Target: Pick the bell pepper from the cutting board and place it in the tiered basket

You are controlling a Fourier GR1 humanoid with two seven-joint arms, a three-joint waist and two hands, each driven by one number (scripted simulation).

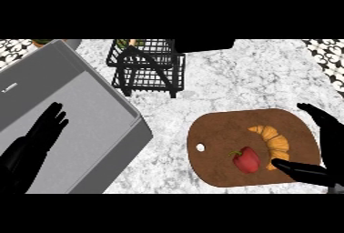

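Marbled grey worktop [235, 86], seen steeply from above. Brown board [222, 136] lies near the worktop's front right corner. Red pepper [246, 159] rests on the board's front half, green stem pointing left; a croissant [274, 141] lies just beside it to the right, apparently touching.

Right robot hand [316, 170]: spread, holding nothing. Thumb comes in low across the board's front right edge, its tip just right of the pepper and over the croissant's lower end. Fingers [321, 118] stand straight beyond the board's right rim. Pepper not yet enclosed.

Left robot hand [42, 129]: open, fingers up, resting over the grey appliance [101, 123] at the worktop's left edge.

Black wire basket [149, 68] stands toward the worktop's rear, left of the board, well apart from the pepper.

Step in hand, as judged: closing on the pepper. Advice: shift the hand left so fingers and thumb bracket the pepper alone; the croissant sits in the approach path and could be nudged or pinched along with it. Curl round the body, not the stem. Lift straight up off the board before any travel toward the basket.
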